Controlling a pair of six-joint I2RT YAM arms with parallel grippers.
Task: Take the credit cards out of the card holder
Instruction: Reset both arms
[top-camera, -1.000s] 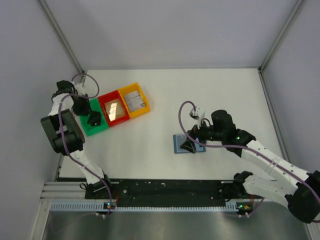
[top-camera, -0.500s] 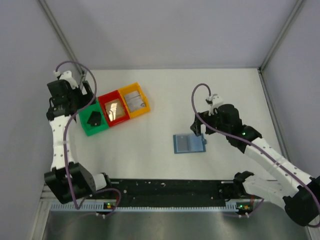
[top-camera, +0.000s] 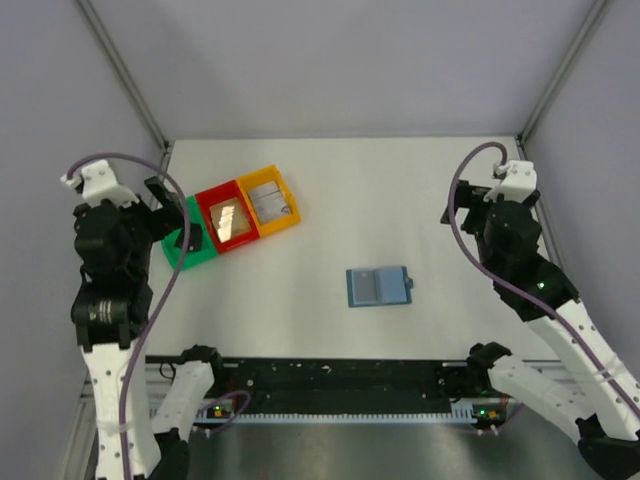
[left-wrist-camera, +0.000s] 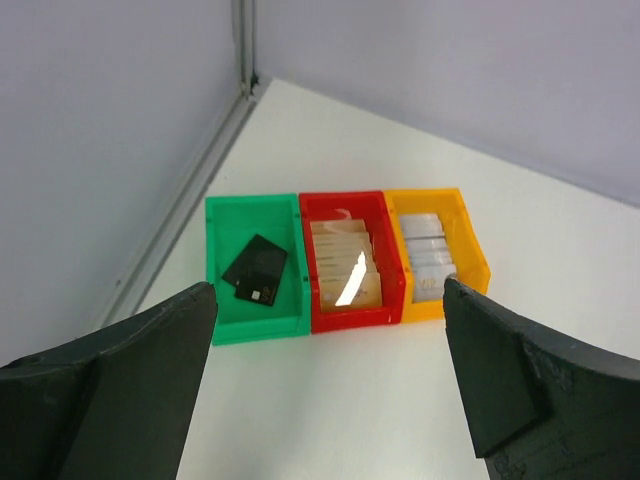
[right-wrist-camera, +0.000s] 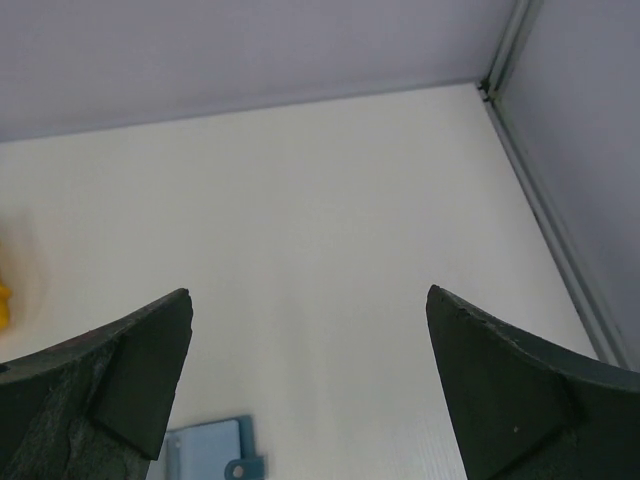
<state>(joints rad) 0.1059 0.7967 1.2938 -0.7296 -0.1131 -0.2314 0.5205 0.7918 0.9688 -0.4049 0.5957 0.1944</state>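
Lying flat mid-table, nearest the arm bases, the small flat blue card holder (top-camera: 378, 287) has nothing touching it. We find the left gripper (left-wrist-camera: 325, 335) and right gripper (right-wrist-camera: 308, 330) raised, fingers wide apart, empty. Farther back, the green plastic tray (left-wrist-camera: 225, 212), red plastic tray (left-wrist-camera: 345, 197) and yellow plastic tray (left-wrist-camera: 425, 193) keep the cards (left-wrist-camera: 256, 270) sorted apart; we judge the task done.
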